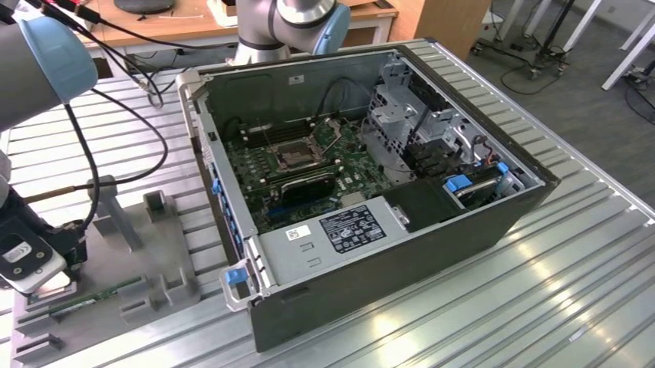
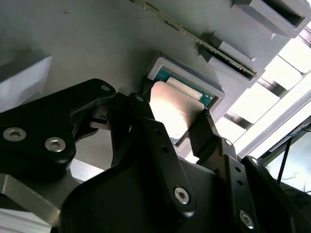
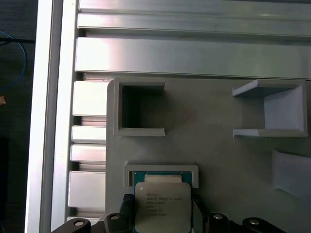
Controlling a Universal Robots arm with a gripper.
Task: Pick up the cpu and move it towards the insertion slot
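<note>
The cpu (image 3: pixel 161 201), a small flat square with a silvery top and a green rim, lies at a grey holder frame (image 3: pixel 160 169) on the grey fixture plate. In both wrist views the gripper (image 3: pixel 161 209) has one black finger pressed against each side of the chip. The second wrist view shows the cpu (image 2: pixel 171 110) between the fingertips (image 2: pixel 142 110), with the gripper (image 2: pixel 173 116) shut on it. In the exterior view the gripper (image 1: pixel 46 282) is low at the left, over the fixture plate. The insertion slot (image 1: pixel 297 157) sits on the motherboard inside the open computer case, far to the right of the gripper.
The fixture plate (image 1: pixel 153 253) carries upright grey blocks (image 1: pixel 113 211) and a long green memory stick (image 1: pixel 97 295). The open case (image 1: pixel 409 253) has tall walls, a drive cage (image 1: pixel 404 123) and cables. Black cables (image 1: pixel 133 115) hang by the arm. The table is ribbed aluminium.
</note>
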